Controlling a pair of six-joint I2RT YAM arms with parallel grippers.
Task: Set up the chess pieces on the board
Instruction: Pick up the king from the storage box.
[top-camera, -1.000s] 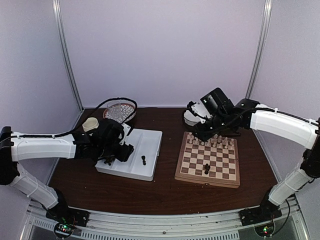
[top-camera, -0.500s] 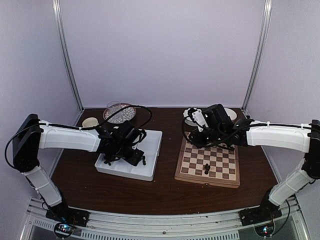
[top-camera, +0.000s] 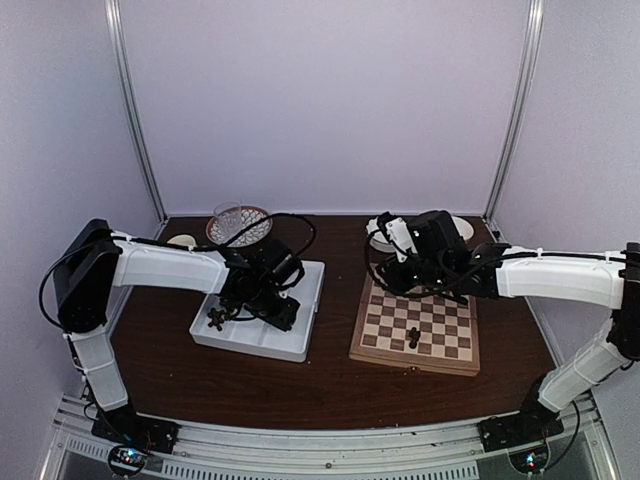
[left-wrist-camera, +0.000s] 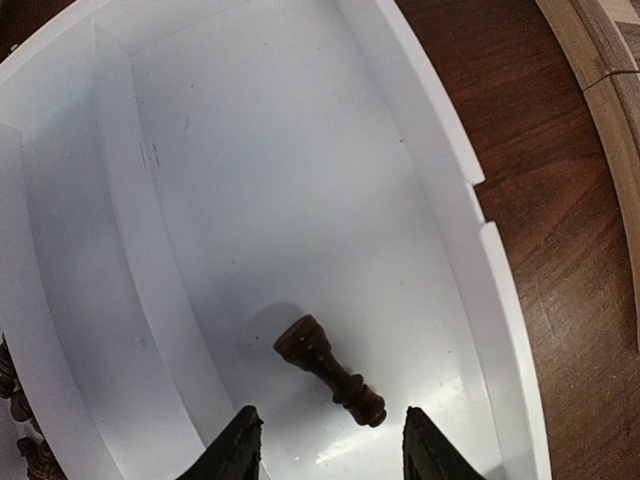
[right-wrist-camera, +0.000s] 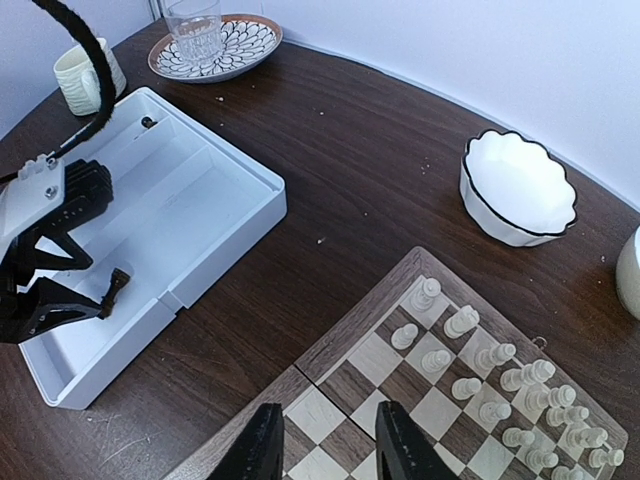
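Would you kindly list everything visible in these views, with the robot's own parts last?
Table: one, dark brown.
Board: one, brown checks, table's right half.
Pale chessmen: many, cream, board's far rows.
Dark chess pieces: several, brown; one lying in tray, others at its end, one on board.
Tray: one, white, left of board.
Bowl: one, white, black rim, behind board.
Plate: one, patterned, back left.
Glass: one, clear, on plate.
Cup: one, cream, beside plate.
Left gripper: open, over the lying piece.
Right gripper: open, above board's far edge.
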